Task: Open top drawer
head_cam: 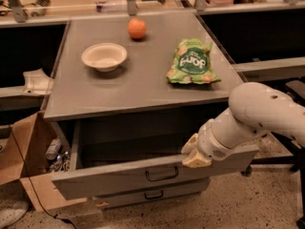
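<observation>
One heavy-looking, stiff top drawer: pull by its rim, where your tool sits right of the handle; clamped or not, unclear.

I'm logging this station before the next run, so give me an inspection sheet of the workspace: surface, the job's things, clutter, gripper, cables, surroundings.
Surface: grey cabinet top, holding a bowl, an orange and a green snack bag.
Job's things: top drawer pulled well out; its handle is free.
Clutter: small items left of the drawer, too unclear to name.
Gripper: gripper at the drawer front's upper edge, right of the handle.
Cables: thin dark cable on the floor at the left.
Surroundings: cardboard box at the left; lower drawer beneath.
</observation>
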Available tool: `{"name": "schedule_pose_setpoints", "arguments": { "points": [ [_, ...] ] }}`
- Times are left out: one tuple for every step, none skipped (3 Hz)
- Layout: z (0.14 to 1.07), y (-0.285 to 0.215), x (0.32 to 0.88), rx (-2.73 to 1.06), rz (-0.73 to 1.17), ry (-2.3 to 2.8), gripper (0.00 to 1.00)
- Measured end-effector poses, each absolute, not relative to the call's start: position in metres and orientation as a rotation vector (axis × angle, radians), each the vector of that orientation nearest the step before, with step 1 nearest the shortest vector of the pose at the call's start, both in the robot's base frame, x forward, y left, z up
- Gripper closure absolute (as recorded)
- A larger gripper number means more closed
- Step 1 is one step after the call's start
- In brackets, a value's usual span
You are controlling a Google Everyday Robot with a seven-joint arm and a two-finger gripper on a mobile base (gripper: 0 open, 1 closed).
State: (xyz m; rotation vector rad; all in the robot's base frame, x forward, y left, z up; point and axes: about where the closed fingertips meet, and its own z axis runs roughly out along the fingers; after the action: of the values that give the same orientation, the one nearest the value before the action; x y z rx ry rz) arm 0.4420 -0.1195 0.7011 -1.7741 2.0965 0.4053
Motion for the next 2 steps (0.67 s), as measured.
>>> {"name": "schedule_pose_setpoints", "arguments": {
  "points": [
    [0.7108,-0.1281,0.4195,-1.714,0.410,2.116,1.00],
    [0.7108,-0.1281,0.4195,-1.714,0.410,2.116,0.97]
  ]
}}
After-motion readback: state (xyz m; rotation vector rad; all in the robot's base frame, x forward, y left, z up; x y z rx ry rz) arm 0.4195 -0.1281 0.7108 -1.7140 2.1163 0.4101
